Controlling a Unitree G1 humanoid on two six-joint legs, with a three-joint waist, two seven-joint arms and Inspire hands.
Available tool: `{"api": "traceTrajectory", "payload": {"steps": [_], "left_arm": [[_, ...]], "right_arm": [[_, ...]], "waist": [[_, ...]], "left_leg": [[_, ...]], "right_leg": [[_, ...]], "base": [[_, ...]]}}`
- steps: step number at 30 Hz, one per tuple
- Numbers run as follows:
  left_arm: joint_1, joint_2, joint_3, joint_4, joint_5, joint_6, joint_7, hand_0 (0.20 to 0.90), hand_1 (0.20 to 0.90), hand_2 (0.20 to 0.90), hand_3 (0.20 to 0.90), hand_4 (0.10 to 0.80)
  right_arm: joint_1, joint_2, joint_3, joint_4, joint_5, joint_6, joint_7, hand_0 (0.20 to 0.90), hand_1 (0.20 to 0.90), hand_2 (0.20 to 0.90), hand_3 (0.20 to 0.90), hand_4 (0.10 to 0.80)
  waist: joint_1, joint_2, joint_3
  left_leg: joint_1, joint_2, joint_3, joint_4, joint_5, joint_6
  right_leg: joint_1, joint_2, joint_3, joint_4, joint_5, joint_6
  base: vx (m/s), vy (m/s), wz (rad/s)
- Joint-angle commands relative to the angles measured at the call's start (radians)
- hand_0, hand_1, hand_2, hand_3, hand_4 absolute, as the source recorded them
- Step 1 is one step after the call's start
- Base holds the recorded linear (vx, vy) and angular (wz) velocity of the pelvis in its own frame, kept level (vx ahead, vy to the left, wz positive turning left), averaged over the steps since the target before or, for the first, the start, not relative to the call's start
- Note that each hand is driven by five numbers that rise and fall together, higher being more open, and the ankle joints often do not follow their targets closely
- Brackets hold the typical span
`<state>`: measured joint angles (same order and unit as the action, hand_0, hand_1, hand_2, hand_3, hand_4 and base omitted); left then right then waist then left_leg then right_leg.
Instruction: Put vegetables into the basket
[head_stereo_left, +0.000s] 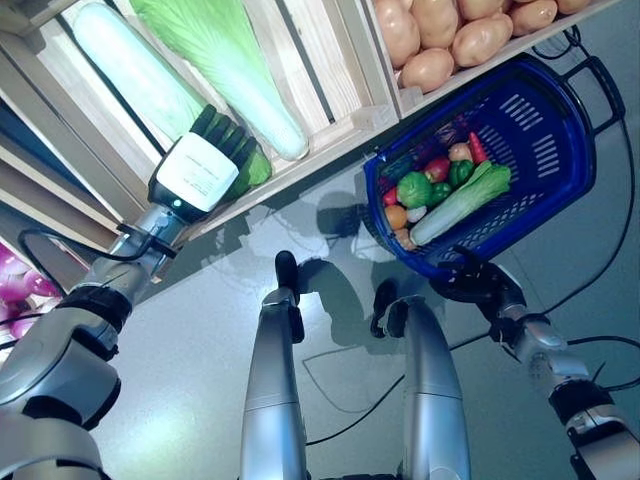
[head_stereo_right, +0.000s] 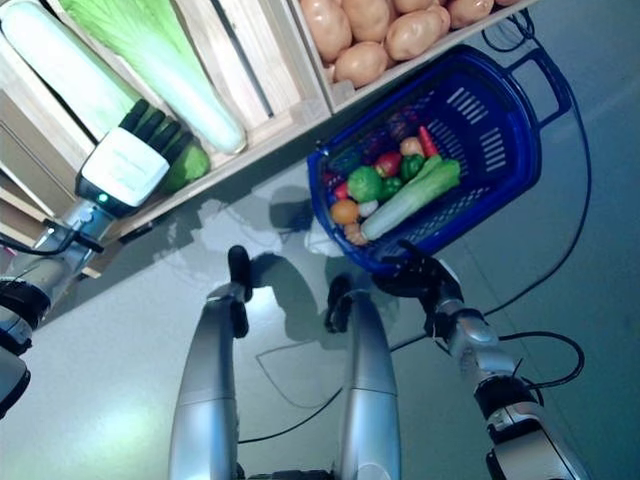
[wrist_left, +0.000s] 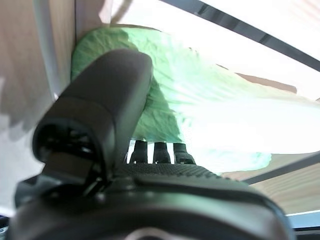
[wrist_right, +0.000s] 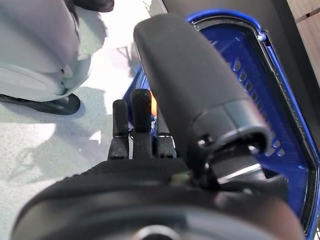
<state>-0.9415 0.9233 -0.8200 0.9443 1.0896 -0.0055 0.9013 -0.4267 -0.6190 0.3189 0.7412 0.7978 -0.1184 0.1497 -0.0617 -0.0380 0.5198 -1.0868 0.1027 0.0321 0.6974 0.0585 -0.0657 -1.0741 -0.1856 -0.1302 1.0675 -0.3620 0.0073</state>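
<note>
The left hand (head_stereo_left: 205, 165) is up at the front edge of the pale wooden slatted shelf (head_stereo_left: 330, 130), its fingers laid over the leafy green end of a long pale-green cabbage (head_stereo_left: 225, 60); in the left wrist view the fingers go in under the leaves with the thumb above, so it seems to be closing on the leaf end, though whether it really has hold I cannot tell. The cabbage's long axis runs from the hand up and away along its shelf compartment, with a second long pale-green vegetable (head_stereo_left: 135, 65) lying beside it. The right hand (head_stereo_left: 480, 283) is open, its fingers spread at the near rim of the blue plastic basket (head_stereo_left: 550, 150), which stands on the floor beside the potato compartment and already holds mixed vegetables. The basket lies well apart from the cabbage, across to the robot's right, so the left hand is plainly the nearer one for the lift
</note>
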Motion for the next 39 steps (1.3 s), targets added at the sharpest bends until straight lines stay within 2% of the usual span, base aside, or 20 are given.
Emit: {"api": "traceTrajectory", "payload": {"steps": [1,9,10,13,22,26,32,39], "left_arm": [[-0.090,0.006,0.019,0.062,-0.048,0.076,-0.006,0.300,0.300,0.300,0.300,0.400],[-0.073,0.019,0.032,0.052,-0.065,0.079,0.008,0.300,0.300,0.300,0.300,0.400],[-0.066,0.027,0.048,0.043,-0.069,0.076,0.040,0.300,0.300,0.300,0.300,0.400],[-0.045,0.040,0.072,0.009,-0.117,0.080,0.081,0.300,0.300,0.300,0.300,0.400],[0.011,0.050,0.155,-0.067,-0.171,0.007,0.206,0.300,0.300,0.300,0.300,0.400],[0.090,0.043,0.234,-0.147,-0.166,-0.021,0.233,0.300,0.300,0.300,0.300,0.400],[0.171,0.028,0.307,-0.218,-0.201,-0.062,0.271,0.300,0.300,0.300,0.300,0.400],[0.289,0.019,0.426,-0.404,-0.255,-0.124,0.299,0.300,0.300,0.300,0.300,0.400]], "right_arm": [[0.011,-0.031,-0.059,0.014,0.063,-0.031,-0.048,0.900,0.900,0.900,0.900,0.800],[0.011,-0.034,-0.058,0.007,0.078,-0.050,-0.049,0.900,0.900,0.900,0.900,0.800],[0.007,-0.038,-0.063,-0.001,0.081,-0.050,-0.050,0.900,0.900,0.900,0.900,0.800],[0.019,-0.037,-0.067,-0.018,0.075,-0.050,-0.055,0.900,0.900,0.900,0.900,0.800],[0.072,0.008,-0.074,-0.041,0.061,-0.068,-0.065,0.900,0.900,0.900,0.900,0.800],[0.128,0.035,-0.092,-0.065,0.037,-0.082,-0.063,0.900,0.900,0.900,0.900,0.800],[0.173,0.055,-0.107,-0.093,0.031,-0.090,-0.068,0.900,0.900,0.900,0.900,0.800],[0.244,0.097,-0.118,-0.150,0.021,-0.115,-0.086,0.900,0.900,0.900,0.900,0.800]], "waist": [[-0.014,0.004,0.000],[-0.012,0.014,0.000],[-0.012,0.017,0.000],[-0.013,0.020,0.000],[-0.010,0.020,0.000],[0.002,0.018,0.000],[0.017,0.016,0.000],[0.043,0.009,-0.004]], "left_leg": [[0.064,0.012,0.019,0.134,-0.248,-0.011],[0.101,0.013,0.029,0.119,-0.251,-0.017],[0.097,0.013,0.033,0.102,-0.225,-0.013],[0.138,0.013,0.037,0.072,-0.219,-0.018],[0.274,0.003,0.040,-0.050,-0.171,-0.033],[0.353,-0.008,0.037,-0.114,-0.147,-0.032],[0.417,-0.014,0.030,-0.165,-0.135,-0.025],[0.500,-0.041,0.015,-0.243,-0.115,-0.018]], "right_leg": [[0.050,0.018,0.054,-0.109,0.128,0.048],[0.092,0.021,0.058,-0.142,0.126,0.049],[0.086,0.022,0.055,-0.161,0.150,0.042],[0.121,0.023,0.056,-0.193,0.157,0.046],[0.270,0.033,0.045,-0.328,0.192,0.052],[0.361,0.034,0.031,-0.398,0.205,0.055],[0.435,0.031,0.012,-0.457,0.212,0.055],[0.529,0.025,-0.018,-0.554,0.236,0.067]], "base": [[0.007,-0.015,0.04],[0.005,-0.009,-0.04],[-0.026,-0.012,-0.10],[0.030,-0.003,0.02],[0.059,-0.021,0.01],[0.097,-0.036,0.03],[0.056,-0.040,0.07],[0.037,-0.036,0.04]]}}
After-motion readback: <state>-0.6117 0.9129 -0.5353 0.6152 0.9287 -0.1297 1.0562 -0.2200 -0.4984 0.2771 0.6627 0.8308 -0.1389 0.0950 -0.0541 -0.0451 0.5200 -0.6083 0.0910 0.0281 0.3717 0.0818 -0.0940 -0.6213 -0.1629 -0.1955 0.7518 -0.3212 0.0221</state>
